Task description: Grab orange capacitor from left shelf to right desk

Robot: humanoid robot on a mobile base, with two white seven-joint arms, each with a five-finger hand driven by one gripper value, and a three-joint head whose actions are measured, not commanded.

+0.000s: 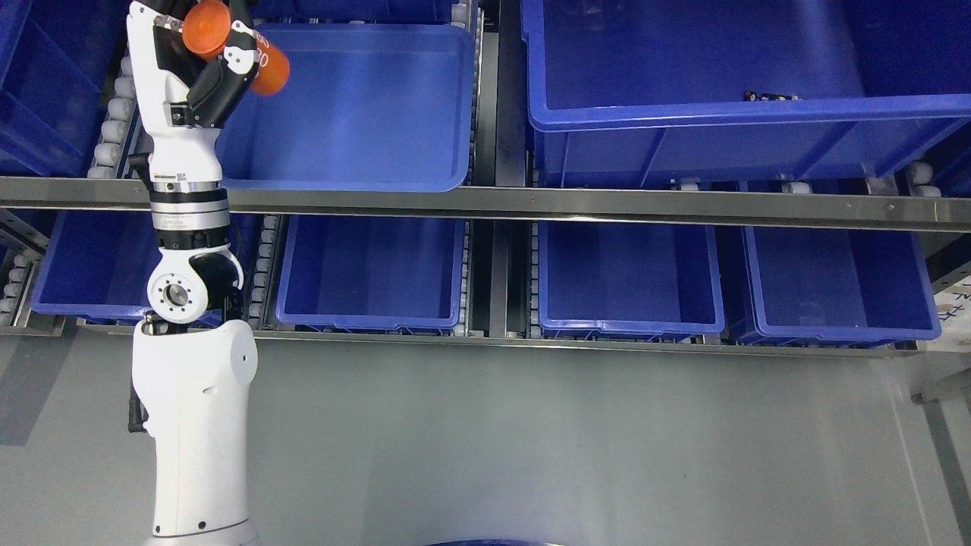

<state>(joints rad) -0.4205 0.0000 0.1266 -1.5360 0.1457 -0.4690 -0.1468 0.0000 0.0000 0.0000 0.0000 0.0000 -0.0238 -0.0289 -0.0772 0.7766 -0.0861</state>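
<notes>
An orange cylindrical capacitor (pixel 227 42) sits in my left hand (pixel 220 45) at the top left of the head view. The fingers are curled around it and it lies tilted, one end toward the top left, the other over the corner of a blue bin (pixel 364 114) on the upper shelf. My left arm rises straight up from the bottom left, past the shelf's metal rail (pixel 485 201). The right arm does not show.
A larger blue bin (pixel 683 114) stands on the upper shelf at the right, with a small dark part (pixel 770 96) at its near rim. Several blue bins (pixel 372 273) line the lower shelf. Grey floor (pixel 531 440) spreads below.
</notes>
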